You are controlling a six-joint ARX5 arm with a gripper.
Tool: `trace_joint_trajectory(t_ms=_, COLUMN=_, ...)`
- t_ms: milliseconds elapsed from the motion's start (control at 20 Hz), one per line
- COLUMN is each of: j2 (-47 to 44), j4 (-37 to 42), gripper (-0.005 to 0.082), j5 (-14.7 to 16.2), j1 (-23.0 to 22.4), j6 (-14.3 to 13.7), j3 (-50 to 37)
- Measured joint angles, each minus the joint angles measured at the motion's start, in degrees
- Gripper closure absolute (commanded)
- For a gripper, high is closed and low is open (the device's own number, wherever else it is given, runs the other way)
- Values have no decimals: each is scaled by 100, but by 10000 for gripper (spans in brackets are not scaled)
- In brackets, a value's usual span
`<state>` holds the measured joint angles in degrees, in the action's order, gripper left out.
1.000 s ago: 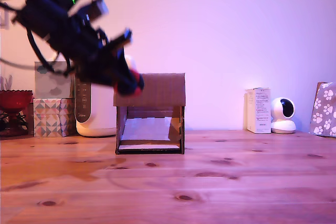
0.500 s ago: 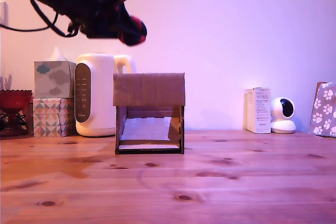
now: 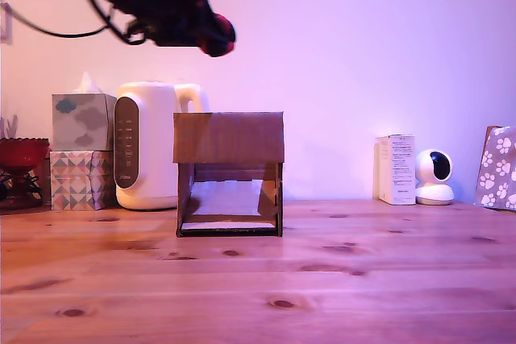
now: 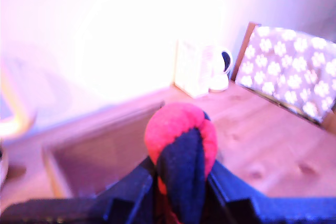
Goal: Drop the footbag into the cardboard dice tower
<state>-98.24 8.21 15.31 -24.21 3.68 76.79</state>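
The red and dark navy footbag (image 3: 219, 36) (image 4: 181, 156) is pinched in my gripper (image 3: 211, 34) (image 4: 178, 182), which is shut on it high in the air. Below it on the wooden table stands the brown cardboard dice tower (image 3: 230, 173), with a plain upper band and a framed front opening showing a pale ramp. The footbag hangs well above the tower's top, over its left part in the exterior view. In the wrist view the tower's open top (image 4: 102, 156) lies just left of the ball.
A white kettle (image 3: 145, 144) and stacked tissue boxes (image 3: 81, 151) stand at the exterior view's left of the tower, with a red bowl (image 3: 20, 155) further left. At the right are a white carton (image 3: 397, 169), a small camera (image 3: 435, 176) and a paw-print bag (image 3: 498, 168).
The arm has risen from in front of the tower's top band to high above it, then shifted slightly toward the exterior view's right, carrying the footbag.
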Motion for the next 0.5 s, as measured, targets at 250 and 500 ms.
trace_joint_trajectory(t_ms=250, j2=-1003, j4=-905, gripper=674, j5=-4, j1=144, j6=-28, j3=997)
trace_joint_trajectory(t_ms=500, j2=-1287, j4=-1257, gripper=589, j5=-15, j1=308, j6=-42, j3=1108)
